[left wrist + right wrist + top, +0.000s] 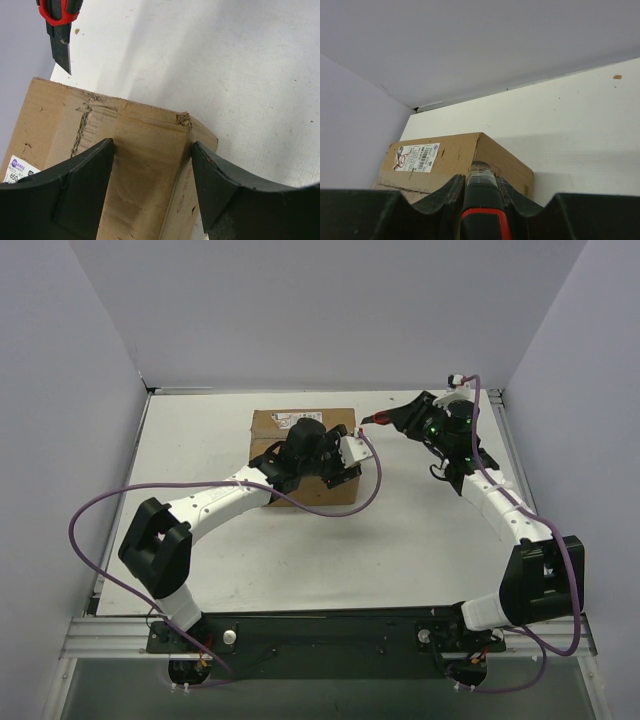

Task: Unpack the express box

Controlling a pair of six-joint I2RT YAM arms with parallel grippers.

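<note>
Brown corrugated cardboard, the express box [275, 428] sits with its flaps closed on the far middle of the white worktop [420, 530], a white label [416, 157] on its top. The left hand [152, 145] hangs over the box's right end, fingers spread apart and gripping nothing. Just off the box's far right corner, the right hand [480, 181] is clamped on a red-and-black utility knife [59, 20], blade pointing toward the box.
</note>
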